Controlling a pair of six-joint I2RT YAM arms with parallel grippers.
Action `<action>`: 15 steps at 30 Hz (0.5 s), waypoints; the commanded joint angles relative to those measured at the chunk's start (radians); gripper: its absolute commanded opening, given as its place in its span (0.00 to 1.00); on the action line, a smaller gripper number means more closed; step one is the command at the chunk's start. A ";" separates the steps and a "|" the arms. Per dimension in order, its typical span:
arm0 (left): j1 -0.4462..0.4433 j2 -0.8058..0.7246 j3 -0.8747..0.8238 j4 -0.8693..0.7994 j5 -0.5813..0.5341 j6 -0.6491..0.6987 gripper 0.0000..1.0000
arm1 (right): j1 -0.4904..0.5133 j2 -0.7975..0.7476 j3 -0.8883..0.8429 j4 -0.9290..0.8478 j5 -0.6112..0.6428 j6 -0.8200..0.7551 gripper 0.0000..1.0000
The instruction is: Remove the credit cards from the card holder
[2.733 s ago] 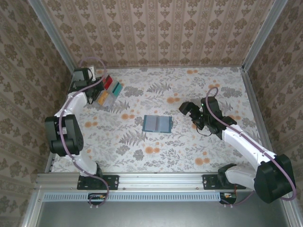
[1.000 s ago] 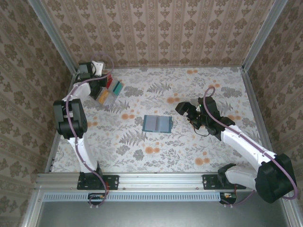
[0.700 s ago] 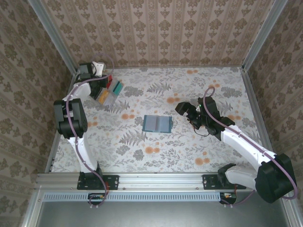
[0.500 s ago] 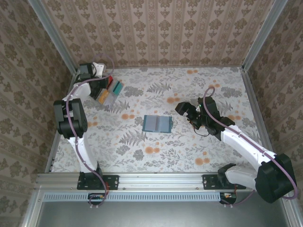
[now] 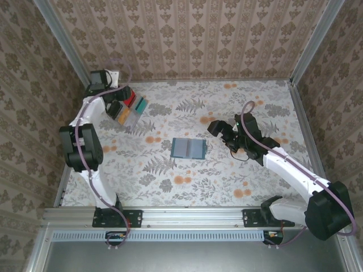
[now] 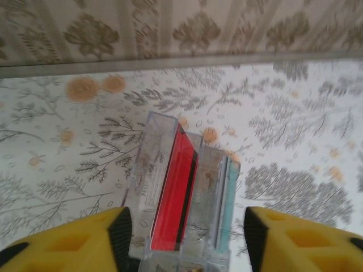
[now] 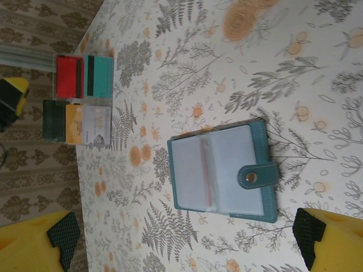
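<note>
Near the middle of the floral-patterned tabletop (image 5: 238,170) lies the small teal-blue soft bi-fold card holder (image 7: 224,170), spread open and flat with its grey-blue slot pockets facing up and its snap tab (image 7: 252,177) sticking out on one side. The right end effector (image 7: 184,226) hovers just to the right of it, released, its yellow fingers (image 7: 34,243) spread wide and touching nothing; the card holder sits clear of both of them. Farther back, towards the far-left corner, the credit cards (image 5: 131,109) rest together in a clear plastic tray (image 6: 170,187), well apart from the card holder. A red card (image 7: 68,76) and a teal card (image 7: 102,75) lie side by side in one row, with a dark card (image 7: 54,120), a yellow-orange card (image 7: 74,123) and a pale grey card (image 7: 97,124) in the row beside them. The left end effector (image 6: 184,226) hangs over the near end of that tray, its jaws parted with one finger on each side of the clear plastic and a gap showing at the right finger; it grasps nothing. Beyond the tray the tabletop meets the patterned back wall (image 6: 170,28).
</note>
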 commanded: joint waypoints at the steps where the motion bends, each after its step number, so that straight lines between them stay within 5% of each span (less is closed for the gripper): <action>1: -0.014 -0.115 -0.007 -0.088 -0.070 -0.111 0.65 | 0.038 0.033 0.072 -0.074 0.048 -0.070 1.00; 7: -0.017 -0.308 -0.184 -0.097 -0.124 -0.238 0.89 | 0.171 0.173 0.222 -0.199 0.185 -0.169 0.98; 15: 0.083 -0.521 -0.401 -0.127 -0.033 -0.371 0.98 | 0.335 0.469 0.445 -0.312 0.299 -0.217 0.95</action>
